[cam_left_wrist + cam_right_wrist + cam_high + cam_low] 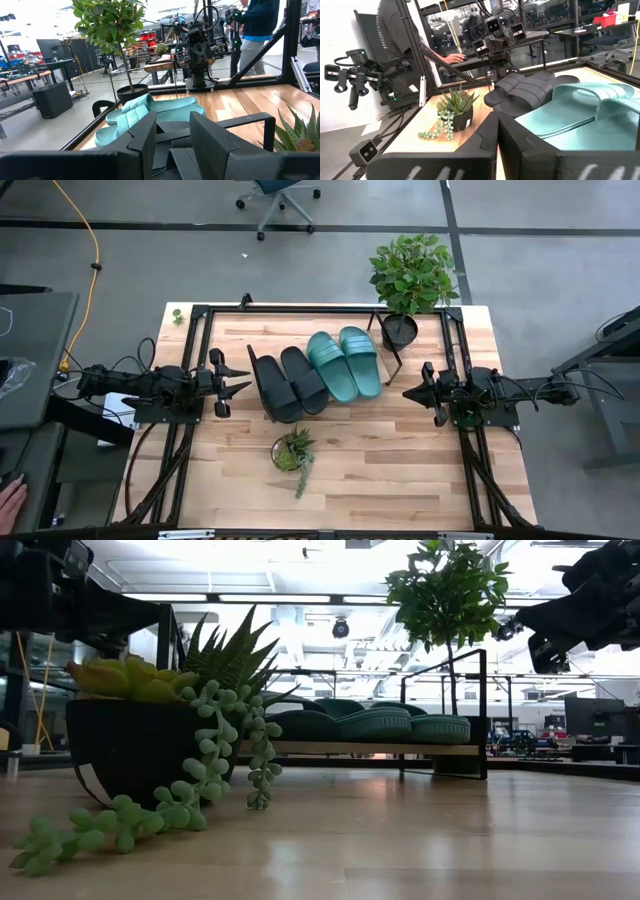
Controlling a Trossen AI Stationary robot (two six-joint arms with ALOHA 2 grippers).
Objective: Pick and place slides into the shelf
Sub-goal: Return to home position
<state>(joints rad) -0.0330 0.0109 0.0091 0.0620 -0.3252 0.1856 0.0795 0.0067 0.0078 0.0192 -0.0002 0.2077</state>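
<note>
Slides (330, 365) crowd the shelf (400, 749), hiding most of it.

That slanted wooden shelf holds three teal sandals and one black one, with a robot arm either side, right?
No: the high view shows two teal green slide sandals and two matte black slide sandals on the slanted light-wood shelf. Left gripper and right gripper do flank it.

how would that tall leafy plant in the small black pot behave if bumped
Likely top-heavy: the tall leafy plant in the small black pot spreads a wide crown over a thin stem and narrow pot, so it may tip. Its leaves would probably bend, not resist.
</note>
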